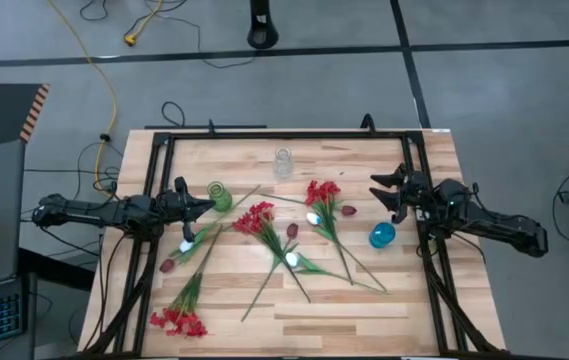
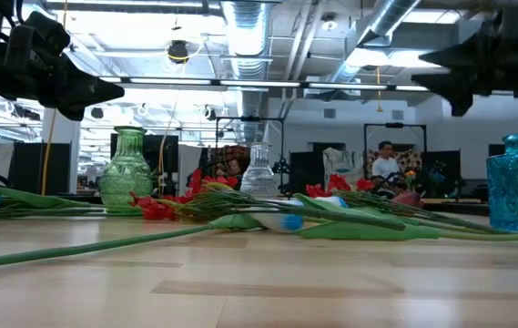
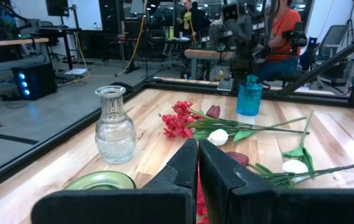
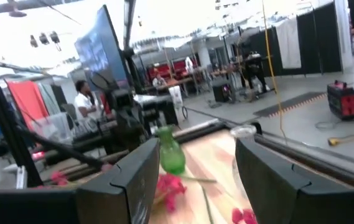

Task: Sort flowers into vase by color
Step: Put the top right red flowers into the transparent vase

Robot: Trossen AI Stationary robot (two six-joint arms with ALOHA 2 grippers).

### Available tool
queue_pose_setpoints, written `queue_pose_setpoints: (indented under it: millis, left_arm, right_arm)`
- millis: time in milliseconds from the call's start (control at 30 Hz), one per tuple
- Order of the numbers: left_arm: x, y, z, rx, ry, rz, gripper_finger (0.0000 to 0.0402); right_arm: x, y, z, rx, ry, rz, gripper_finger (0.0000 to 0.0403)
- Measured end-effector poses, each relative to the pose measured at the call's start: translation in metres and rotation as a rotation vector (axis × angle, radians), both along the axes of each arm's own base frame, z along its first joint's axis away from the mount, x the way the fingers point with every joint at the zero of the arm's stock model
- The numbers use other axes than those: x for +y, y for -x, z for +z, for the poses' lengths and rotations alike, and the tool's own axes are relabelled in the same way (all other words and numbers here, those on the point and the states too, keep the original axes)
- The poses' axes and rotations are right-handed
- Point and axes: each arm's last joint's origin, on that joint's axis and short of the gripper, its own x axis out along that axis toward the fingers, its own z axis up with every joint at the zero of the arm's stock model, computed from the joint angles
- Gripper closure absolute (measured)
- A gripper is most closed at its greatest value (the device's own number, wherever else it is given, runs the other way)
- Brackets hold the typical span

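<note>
Flowers, green-stemmed red, maroon and white [image 1: 294,250], lie unsorted; closed left gripper [image 1: 207,205], at nine o'clock, should open before descending; right gripper [image 1: 382,192] moves in, part open, from three.

Bright overhead ceiling lights (right wrist view motion-blurred), soft shadows.

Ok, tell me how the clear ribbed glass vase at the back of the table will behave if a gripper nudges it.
The clear ribbed glass vase stands upright on a base wider than its neck, so a low push would probably slide it across the smooth wooden table. A knock near its narrow rim seems likelier to tip it. It looks empty, so probably light, and being glass, likely fragile.
</note>
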Motion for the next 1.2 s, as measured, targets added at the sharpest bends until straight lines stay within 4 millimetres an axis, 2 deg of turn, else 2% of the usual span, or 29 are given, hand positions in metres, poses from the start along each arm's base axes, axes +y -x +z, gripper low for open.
queue_pose_setpoints:
  millis: [167, 300, 567, 733, 833, 1000, 1200]
  left_arm:
    - [0.000, 0.000, 0.000, 0.000, 0.000, 0.000, 0.0401]
    - [0.000, 0.000, 0.000, 0.000, 0.000, 0.000, 0.0401]
    - [0.000, 0.000, 0.000, 0.000, 0.000, 0.000, 0.0401]
    - [0.000, 0.000, 0.000, 0.000, 0.000, 0.000, 0.0401]
    - [0.000, 0.000, 0.000, 0.000, 0.000, 0.000, 0.0401]
    - [0.000, 0.000, 0.000, 0.000, 0.000, 0.000, 0.0401]
    - [0.000, 0.000, 0.000, 0.000, 0.000, 0.000, 0.0401]
  right_arm:
    - [0.001, 0.002, 0.033, -0.023, 0.009, 0.000, 0.0163]
    - [-0.001, -0.005, 0.058, 0.087, -0.018, 0.001, 0.0163]
    - [-0.011, -0.039, 0.098, 0.403, -0.209, 0.001, 0.0163]
    - [-0.017, -0.060, 0.113, 0.558, -0.384, -0.021, 0.0163]
    - [-0.020, -0.073, 0.115, 0.630, -0.475, -0.035, 0.0163]
    - [-0.016, -0.100, 0.108, 0.707, -0.591, -0.017, 0.0163]
    - [-0.002, -0.130, 0.089, 0.816, -0.687, -0.010, 0.0163]
